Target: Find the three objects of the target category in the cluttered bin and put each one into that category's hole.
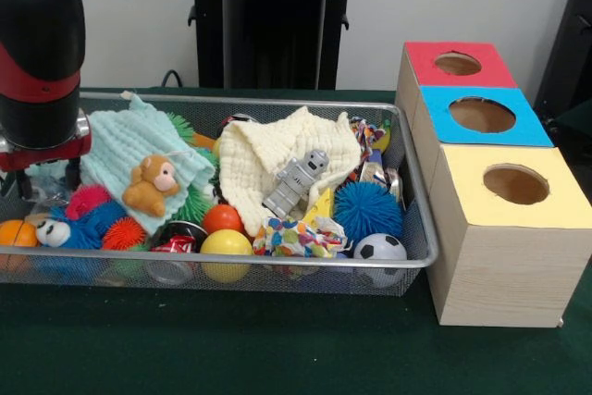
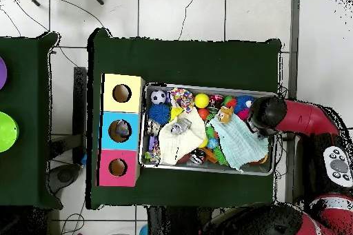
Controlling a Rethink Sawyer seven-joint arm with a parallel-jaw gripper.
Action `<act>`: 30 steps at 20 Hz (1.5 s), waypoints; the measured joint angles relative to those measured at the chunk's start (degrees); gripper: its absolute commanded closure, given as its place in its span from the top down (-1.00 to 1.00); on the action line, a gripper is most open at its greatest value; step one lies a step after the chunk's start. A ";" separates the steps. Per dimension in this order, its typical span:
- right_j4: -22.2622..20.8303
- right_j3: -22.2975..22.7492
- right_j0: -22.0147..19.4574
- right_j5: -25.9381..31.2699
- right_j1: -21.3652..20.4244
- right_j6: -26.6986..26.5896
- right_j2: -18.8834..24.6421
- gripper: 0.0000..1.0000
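Sorting appeared barely begun: the wire bin (image 1: 421,252) on the bench (image 1: 277,349) was full of toys, balls and cloths, the three holed boxes (image 1: 509,228) stood beside it, and the claw's (image 1: 28,182) grip could not be told.

Arm (image 1: 39,53) cut off by top/left edge; gripper visible inside bin (image 1: 277,268). Cloths (image 1: 277,159) cover toys underneath. Red box (image 1: 453,67) partly hidden behind blue (image 1: 481,117).
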 measured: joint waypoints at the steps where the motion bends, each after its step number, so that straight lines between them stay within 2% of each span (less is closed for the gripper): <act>1: -0.10 -0.06 0.01 0.00 0.04 0.00 0.00 1.00; 13: -1.74 -3.41 -0.83 0.01 3.42 0.00 0.02 1.00; 23: -1.60 -5.03 -1.26 1.80 4.36 0.00 0.53 1.00; 24: -1.62 -5.35 -1.28 2.29 4.54 0.00 0.55 -1.00; 30: -1.67 -7.01 -1.50 4.78 5.96 0.00 0.55 -1.00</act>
